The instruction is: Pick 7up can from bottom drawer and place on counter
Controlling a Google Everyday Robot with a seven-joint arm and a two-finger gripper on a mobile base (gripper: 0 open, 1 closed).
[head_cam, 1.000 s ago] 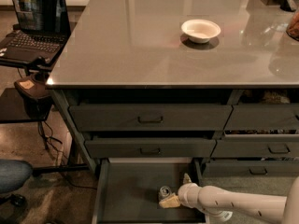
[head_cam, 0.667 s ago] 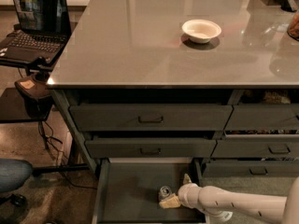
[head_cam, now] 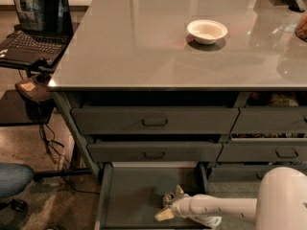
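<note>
In the camera view, the bottom drawer (head_cam: 129, 195) stands pulled out below the two handled drawers. The 7up can (head_cam: 168, 197) sits on its floor, toward the drawer's right side and about midway between its front and back. The gripper (head_cam: 170, 204) is down inside the drawer at the can, reaching in from the drawer's right on a white arm (head_cam: 216, 207). Its fingers (head_cam: 163, 215) are spread apart, one behind the can and one in front of it, so the can lies between them. They do not look clamped on it, and whether either pad touches the can is not clear.

The step in hand looks like the grasp itself: the reach is made, the can not yet taken. The next move calls for bringing the fingers together squarely on the can, then lifting straight up clear of the drawer's low sides. After that the can goes up past the drawers above to the worktop (head_cam: 144, 47), well above the drawer, to a bare spot away from the white bowl (head_cam: 206, 31).
</note>
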